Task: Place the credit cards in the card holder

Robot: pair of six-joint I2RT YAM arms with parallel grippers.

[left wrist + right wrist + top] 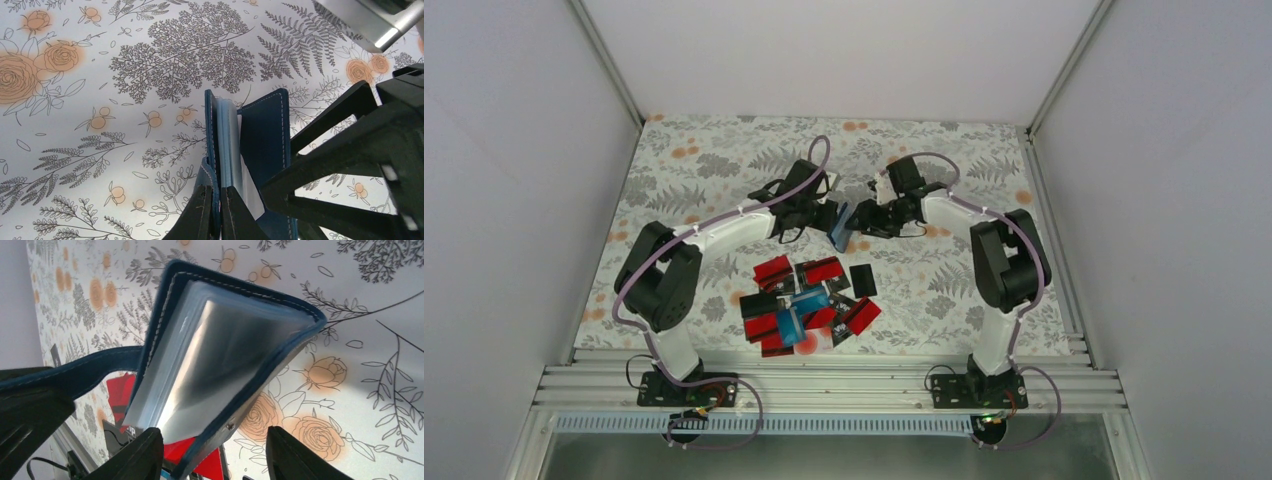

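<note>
Left end effector [216, 194] on card holder [265, 131]

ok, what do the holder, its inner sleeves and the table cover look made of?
Holder: navy leather or faux leather, matte, going by the pale stitching along its edge. Sleeves: clear glossy plastic, since they show glare and look translucent. Table cover: printed floral sheet, smooth and faintly shiny; whether cloth or vinyl, can't tell.
</note>
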